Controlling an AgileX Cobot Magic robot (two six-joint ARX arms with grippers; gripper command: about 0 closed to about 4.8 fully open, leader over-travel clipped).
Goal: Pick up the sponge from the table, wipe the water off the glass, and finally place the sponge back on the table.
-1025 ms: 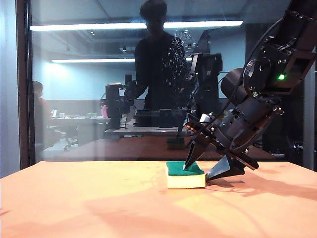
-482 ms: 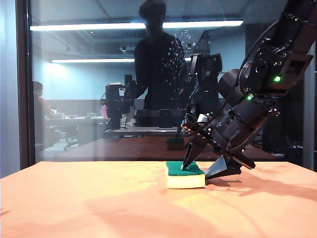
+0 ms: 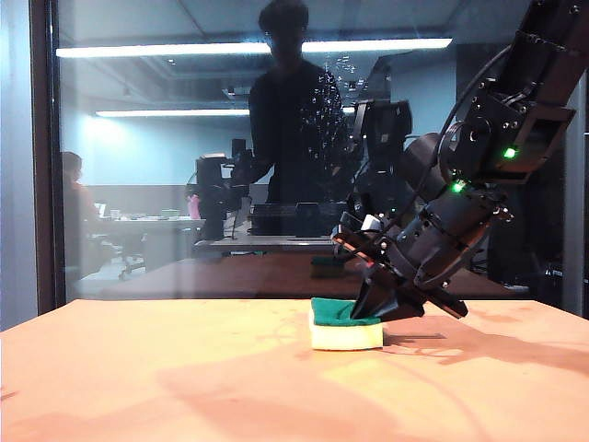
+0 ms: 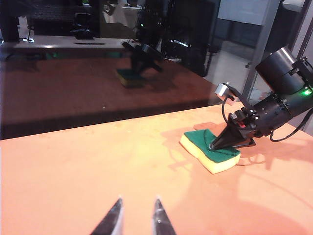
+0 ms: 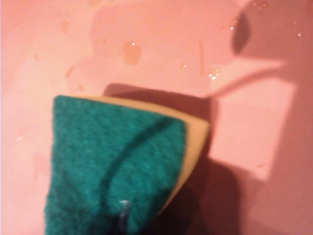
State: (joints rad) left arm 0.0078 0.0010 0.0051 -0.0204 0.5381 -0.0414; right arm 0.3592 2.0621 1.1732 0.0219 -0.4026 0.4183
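Orange-tan counter [image 3: 138, 368] before dim reflective glass [image 3: 184, 138], water [image 3: 327, 101] speckling the pane at 12 o'clock, green-over-cream sponge [image 3: 345, 329] lying at center, dented, right hand [image 3: 377, 306] pinching it, left hand [image 4: 137, 223] hovering at 6 o'clock, fingers slightly parted, holding nothing.

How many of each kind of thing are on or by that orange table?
Sponge: 1
Right end effector, shut on the sponge: 1
Left end effector, hovering apart over the table: 1
Glass pane with water droplets: 1
Total: 4
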